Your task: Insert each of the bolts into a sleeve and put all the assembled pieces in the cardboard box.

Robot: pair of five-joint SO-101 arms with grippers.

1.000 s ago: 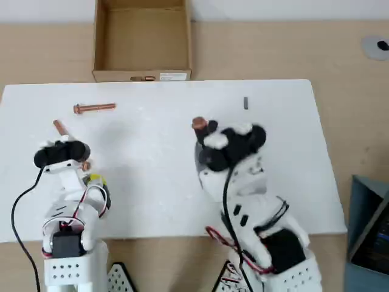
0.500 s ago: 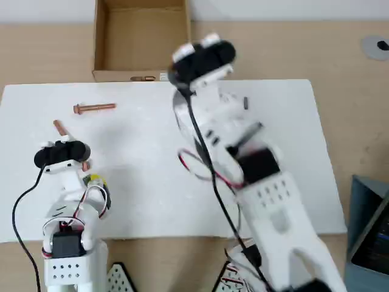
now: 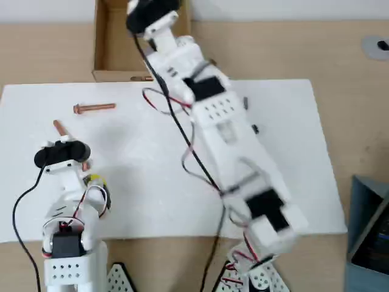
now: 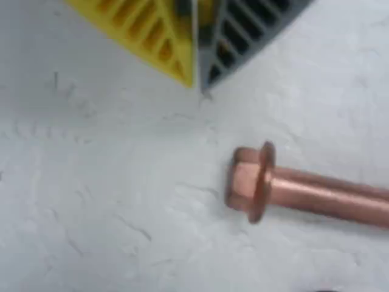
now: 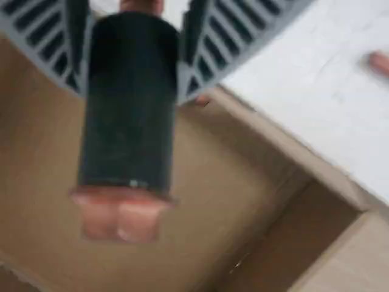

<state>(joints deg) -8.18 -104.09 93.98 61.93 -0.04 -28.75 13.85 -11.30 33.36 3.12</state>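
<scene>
My right gripper (image 5: 130, 55) is shut on an assembled piece: a black sleeve (image 5: 127, 103) with a copper bolt head (image 5: 121, 213) sticking out of its end. It hangs over the inside of the cardboard box (image 5: 255, 207). From above, that arm stretches across the mat with its gripper (image 3: 152, 13) over the box (image 3: 102, 45). My left gripper (image 4: 197, 76) is shut and empty, its yellow and grey tips just above the white mat, close to the head of a loose copper bolt (image 4: 292, 188). The left arm (image 3: 61, 153) sits at the mat's left side.
Three loose bolts lie on the white mat (image 3: 140, 182): two (image 3: 94, 107) at the left, partly hidden under the left arm, one (image 3: 59, 128) just beyond the left arm. A copper piece (image 3: 143, 78) rests by the box's front wall. Two small dark pieces (image 3: 245, 102) lie at the mat's right.
The right arm has swung from the middle of the mat up and away to over the cardboard box, carrying the sleeve and bolt. The left arm has stayed still.
</scene>
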